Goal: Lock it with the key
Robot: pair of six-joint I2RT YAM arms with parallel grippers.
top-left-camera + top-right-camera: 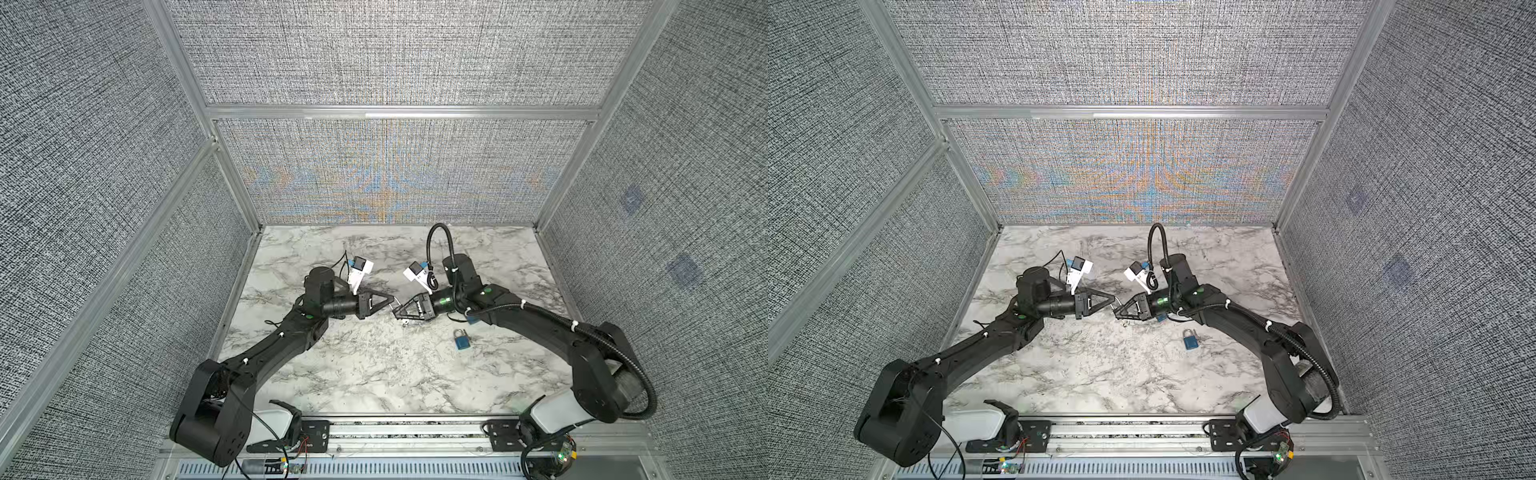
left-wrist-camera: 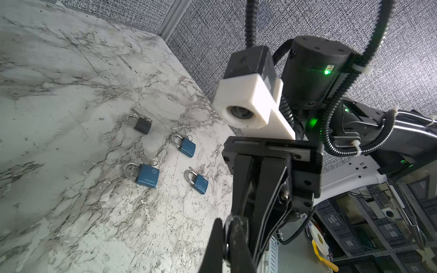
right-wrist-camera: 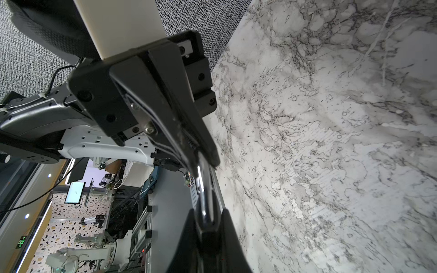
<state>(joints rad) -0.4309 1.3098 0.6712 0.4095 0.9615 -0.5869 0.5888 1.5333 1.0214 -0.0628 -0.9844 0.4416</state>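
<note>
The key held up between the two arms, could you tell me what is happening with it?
In mid-air above the marble table, the right tool grips one end of the key and the left tool is shut on the other end, so this looks like a handover. A blue padlock lies untouched on the table.

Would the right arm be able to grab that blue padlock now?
Probably not yet: the padlock lies close with nothing between, but the right gripper is shut on the key, as is the left gripper.
</note>
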